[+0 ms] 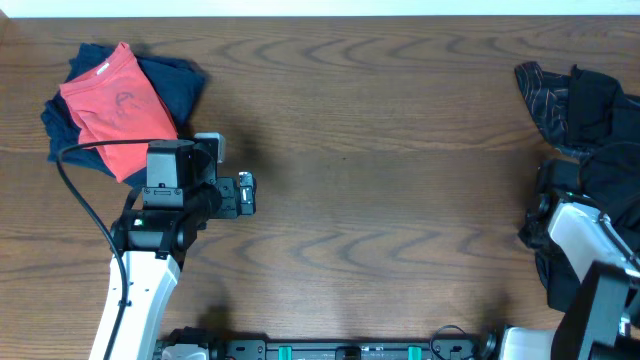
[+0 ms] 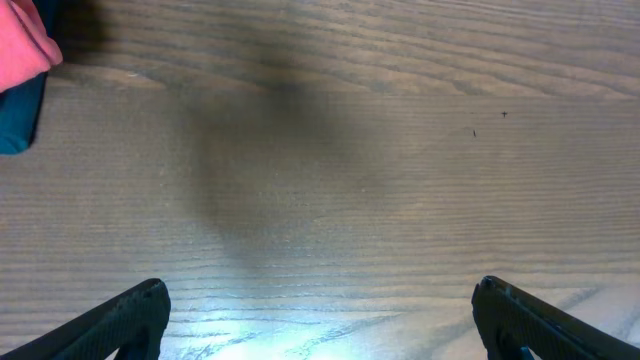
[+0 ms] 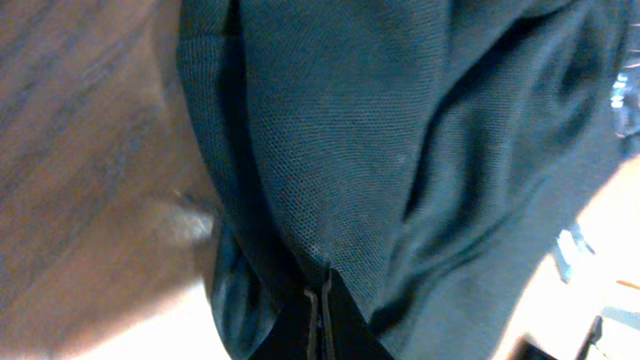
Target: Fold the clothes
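A heap of dark clothes lies at the table's right edge: a plain black garment (image 1: 612,165) and behind it a dark one with thin-line print (image 1: 545,92). My right gripper (image 1: 548,203) is in this heap, its white body plainly visible from overhead. In the right wrist view its fingers (image 3: 320,305) are pressed together on a fold of the black garment (image 3: 400,150), which lies beneath and beyond them. My left gripper (image 1: 246,193) is open and empty over bare table left of centre; its fingertips (image 2: 320,300) are wide apart.
A folded stack sits at the back left: a red garment (image 1: 115,100) on top of navy ones (image 1: 182,80); its corner shows in the left wrist view (image 2: 20,40). The wooden table (image 1: 390,170) spans between stack and heap.
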`<state>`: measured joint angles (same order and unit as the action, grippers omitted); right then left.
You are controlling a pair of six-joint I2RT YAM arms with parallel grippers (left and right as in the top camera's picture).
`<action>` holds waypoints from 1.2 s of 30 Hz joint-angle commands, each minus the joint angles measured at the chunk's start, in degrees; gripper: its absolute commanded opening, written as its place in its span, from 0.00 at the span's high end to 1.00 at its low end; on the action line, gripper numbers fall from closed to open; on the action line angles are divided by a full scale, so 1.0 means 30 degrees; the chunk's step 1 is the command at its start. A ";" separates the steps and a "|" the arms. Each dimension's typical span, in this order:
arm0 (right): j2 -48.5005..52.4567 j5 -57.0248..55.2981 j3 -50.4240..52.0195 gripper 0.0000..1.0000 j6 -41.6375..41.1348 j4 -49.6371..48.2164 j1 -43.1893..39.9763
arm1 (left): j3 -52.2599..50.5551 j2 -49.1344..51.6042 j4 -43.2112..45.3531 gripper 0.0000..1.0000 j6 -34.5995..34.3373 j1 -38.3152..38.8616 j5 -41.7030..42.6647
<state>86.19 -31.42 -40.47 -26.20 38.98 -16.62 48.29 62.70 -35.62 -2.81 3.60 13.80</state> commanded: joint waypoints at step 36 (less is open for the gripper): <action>-0.5238 1.4032 -0.3985 0.52 0.8845 -0.3016 0.9646 | 0.0335 0.0007 0.0408 0.02 -0.0109 -0.0007 0.0204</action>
<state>70.83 24.56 -52.34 11.25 31.11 12.73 48.29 62.70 -34.48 -2.83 3.60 13.80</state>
